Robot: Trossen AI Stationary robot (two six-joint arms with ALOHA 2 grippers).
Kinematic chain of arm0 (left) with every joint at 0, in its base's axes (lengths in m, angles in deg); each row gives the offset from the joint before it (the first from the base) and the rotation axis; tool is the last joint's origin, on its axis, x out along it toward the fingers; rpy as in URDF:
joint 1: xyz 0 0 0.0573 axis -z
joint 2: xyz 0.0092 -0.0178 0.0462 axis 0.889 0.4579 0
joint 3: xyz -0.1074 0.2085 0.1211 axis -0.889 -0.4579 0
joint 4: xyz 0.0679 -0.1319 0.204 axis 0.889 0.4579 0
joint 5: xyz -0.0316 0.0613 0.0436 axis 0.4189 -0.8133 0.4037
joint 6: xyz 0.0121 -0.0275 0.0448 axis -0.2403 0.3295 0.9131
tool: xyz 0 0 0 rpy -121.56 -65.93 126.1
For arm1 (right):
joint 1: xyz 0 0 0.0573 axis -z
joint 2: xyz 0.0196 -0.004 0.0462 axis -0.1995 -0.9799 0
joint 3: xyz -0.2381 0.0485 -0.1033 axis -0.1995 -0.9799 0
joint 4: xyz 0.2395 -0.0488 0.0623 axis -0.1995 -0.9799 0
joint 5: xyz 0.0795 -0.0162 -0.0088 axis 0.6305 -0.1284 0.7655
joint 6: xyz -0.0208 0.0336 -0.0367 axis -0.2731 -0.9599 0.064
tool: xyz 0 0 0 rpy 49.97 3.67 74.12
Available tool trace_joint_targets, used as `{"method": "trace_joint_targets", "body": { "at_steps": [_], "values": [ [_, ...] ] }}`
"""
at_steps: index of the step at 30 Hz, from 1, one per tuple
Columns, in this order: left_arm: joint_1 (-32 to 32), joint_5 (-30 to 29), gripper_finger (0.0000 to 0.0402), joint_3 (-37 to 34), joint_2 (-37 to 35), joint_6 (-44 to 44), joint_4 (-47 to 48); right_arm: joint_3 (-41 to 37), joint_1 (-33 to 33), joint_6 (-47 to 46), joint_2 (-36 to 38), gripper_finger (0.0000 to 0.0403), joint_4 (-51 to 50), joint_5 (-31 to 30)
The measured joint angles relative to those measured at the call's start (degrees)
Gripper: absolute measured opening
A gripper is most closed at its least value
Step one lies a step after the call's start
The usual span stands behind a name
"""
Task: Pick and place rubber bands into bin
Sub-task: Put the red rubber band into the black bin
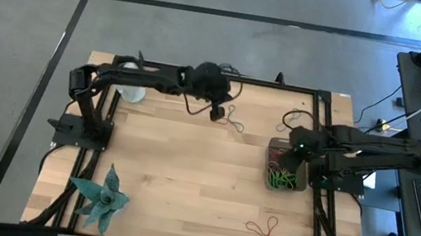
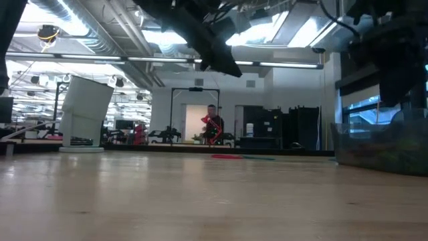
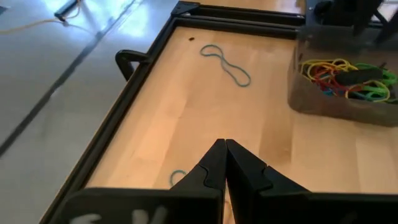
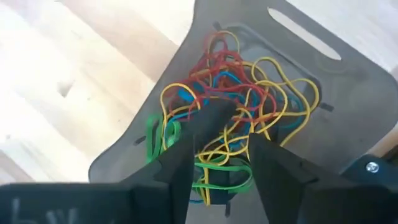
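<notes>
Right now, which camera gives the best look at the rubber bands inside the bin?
The right wrist view: the bin fills it, its rubber bands clear. The left wrist view shows them farther off, the high view tiny, the low view only a blur.

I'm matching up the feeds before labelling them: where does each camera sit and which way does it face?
High: overhead, looking down; both arms, bin.
Low: table height, looking level into the room; arms overhead.
Left wrist: past the shut left gripper toward the bin.
Right wrist: open right gripper over rubber bands.
Shared: both wrist views show the filled bin.
</notes>
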Motion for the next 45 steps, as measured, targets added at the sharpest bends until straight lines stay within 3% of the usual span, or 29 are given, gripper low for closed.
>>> {"method": "trace_joint_targets", "body": {
  "at_steps": [5,10,18,24,31,37,41,45],
  "values": [
    [4.71,-6.31,0.0003,0.00,0.00,-2.15,0.02,0.00,0.00,3.60,3.29,0.0163,-0.23,-0.01],
    [7.11,-7.08,0.0003,0.00,0.00,-3.58,0.06,0.00,0.00,9.62,5.51,0.0164,-0.34,-0.02],
    [11.44,-2.24,0.0003,0.00,0.00,16.72,0.35,0.00,0.00,20.13,6.00,0.0162,-0.41,-0.04],
    [13.89,-3.65,0.0004,0.00,0.00,20.52,-0.12,0.00,0.00,16.99,6.02,0.0160,-0.43,-0.03],
    [13.79,-8.05,0.0032,0.00,0.00,17.01,-0.70,0.00,0.00,17.35,6.04,0.0160,-0.45,-0.02],
    [9.48,-8.19,0.0094,0.00,0.00,-1.50,-1.50,0.00,0.00,18.63,6.04,0.0160,-0.43,-0.08],
    [4.76,-4.19,0.0132,0.00,0.05,-11.15,-1.40,0.00,0.00,18.87,6.04,0.0160,-0.45,-2.48],
    [0.71,-0.82,0.0155,0.05,1.16,-11.55,-1.55,0.00,0.00,19.70,6.04,0.0160,-0.44,-5.93]
  ]
}}
